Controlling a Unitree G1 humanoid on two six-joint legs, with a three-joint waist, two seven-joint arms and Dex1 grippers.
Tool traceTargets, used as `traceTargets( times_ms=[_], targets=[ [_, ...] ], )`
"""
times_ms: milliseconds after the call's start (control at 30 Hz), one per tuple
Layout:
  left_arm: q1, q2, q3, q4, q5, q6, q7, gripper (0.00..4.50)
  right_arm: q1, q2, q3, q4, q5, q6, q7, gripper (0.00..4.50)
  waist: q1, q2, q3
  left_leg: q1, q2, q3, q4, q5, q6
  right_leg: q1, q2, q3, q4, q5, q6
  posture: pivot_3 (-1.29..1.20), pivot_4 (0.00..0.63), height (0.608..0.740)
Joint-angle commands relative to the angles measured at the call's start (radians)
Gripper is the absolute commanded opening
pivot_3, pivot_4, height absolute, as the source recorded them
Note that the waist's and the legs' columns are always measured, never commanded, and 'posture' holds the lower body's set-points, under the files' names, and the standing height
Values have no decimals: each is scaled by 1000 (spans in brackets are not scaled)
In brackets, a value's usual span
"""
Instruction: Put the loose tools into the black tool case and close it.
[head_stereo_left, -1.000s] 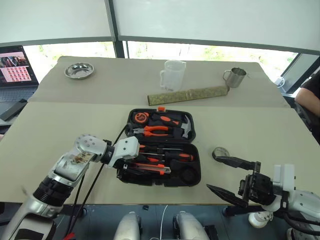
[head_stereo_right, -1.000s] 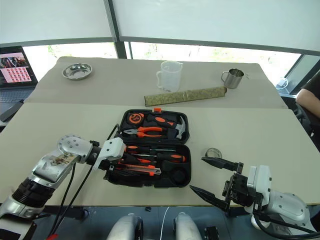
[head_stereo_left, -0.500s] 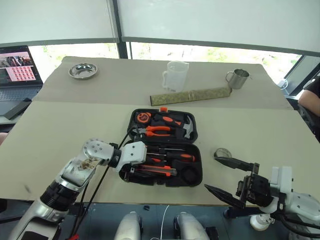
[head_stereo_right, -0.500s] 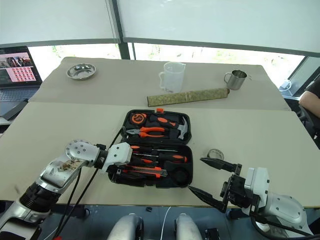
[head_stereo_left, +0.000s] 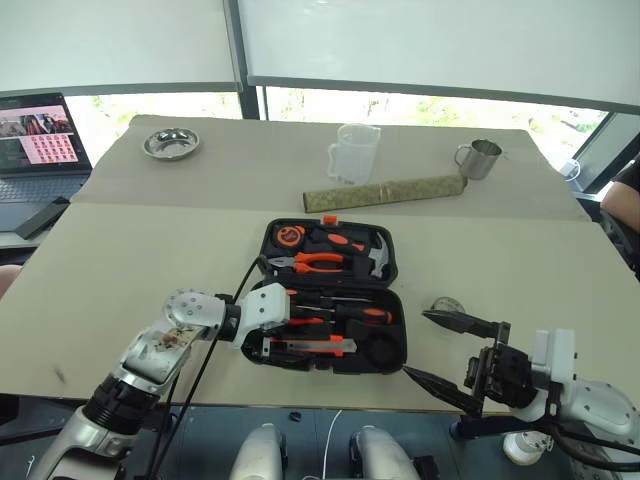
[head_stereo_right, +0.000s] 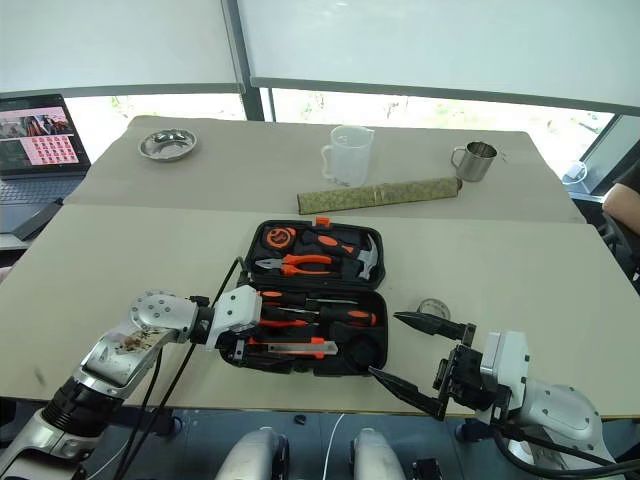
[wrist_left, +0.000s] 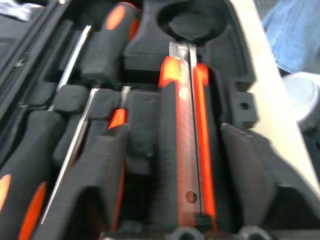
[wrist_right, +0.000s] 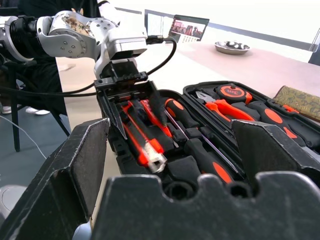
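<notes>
Left gripper (head_stereo_right: 243, 336): fingers apart, angled down (arm bent inward).
Right gripper (head_stereo_right: 408, 362): fingers spread wide, held level.

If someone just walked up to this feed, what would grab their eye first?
The open black tool case in the middle of the table, its orange-handled tools bright against the black. Next, the left tool reaching into the case's near half, fingers open either side of the utility knife lying in its recess. The right tool hovers open off the case's right corner.
</notes>
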Motion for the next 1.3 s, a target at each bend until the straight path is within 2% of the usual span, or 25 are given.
traceTargets(
  times_ms=[33,200,267,333,367,433,500,667,833,1000,1133,1167,1300],
  targets=[
    [18,-38,34,-19,-89,-60,-34,4459,-8,8,-1,-5,8,-25,7,4500,0,0,0,-1,0,0,0,0,0,-1,0,0,0,1,-1,0,150,740],
    [17,-62,124,-14,-204,-36,-42,4459,-4,15,3,-2,8,-25,14,4500,-1,0,0,-1,0,0,0,0,1,-1,0,0,0,1,-1,0,150,740],
    [17,-51,148,2,-233,-44,-70,3933,-3,18,2,-1,8,-25,16,4500,-2,0,0,-1,0,0,0,0,1,-1,0,0,0,1,-1,0,150,740],
    [24,-31,151,19,-231,-85,-118,3659,-1,19,-1,2,8,-25,19,4500,-2,0,0,0,0,0,0,0,1,0,0,0,0,0,-1,0,150,740],
    [29,-19,145,29,-219,-115,-145,3137,-1,20,-2,3,9,-24,20,4500,-2,0,0,0,0,0,0,0,1,0,0,0,0,0,-1,0,150,740],
    [39,0,125,54,-191,-176,-191,2552,-2,22,-3,5,8,-24,21,4500,-2,0,0,0,0,0,0,0,1,-1,0,0,0,0,-1,0,150,740],
    [49,-2,108,71,-171,-226,-208,1779,-1,23,-3,6,7,-23,20,4500,-2,0,0,0,0,0,0,0,1,-1,0,0,0,1,-1,0,150,740],
    [57,-26,63,108,-106,-285,-186,66,1,21,-11,-2,10,-16,11,4500,1,0,0,-1,0,0,1,0,1,0,0,0,0,1,-1,0,150,740],
    [47,-36,10,163,2,-258,-112,28,9,17,-14,-17,14,-9,3,4500,0,0,0,0,0,0,1,0,1,0,0,0,0,1,-1,0,150,740],
    [46,-23,-48,170,50,-183,-96,28,7,7,-21,-22,23,1,-2,4500,2,1,-1,1,0,0,2,0,1,3,0,0,0,0,1,0,150,740],
    [42,-35,-73,138,15,92,-31,28,3,0,-20,-27,26,8,-7,4500,0,7,-7,2,0,0,2,0,1,3,0,0,0,-1,2,0,150,740],
    [42,-33,-87,134,26,116,-25,28,1,-1,-19,-29,27,9,-10,4500,2,8,-7,2,0,0,2,0,1,3,0,0,0,-1,2,0,150,740],
    [64,-29,-95,123,40,84,-15,28,0,-2,-21,-34,25,12,-17,4500,2,9,-8,14,0,-1,2,-1,0,16,0,0,-2,-4,5,0,150,740]
  ],
)
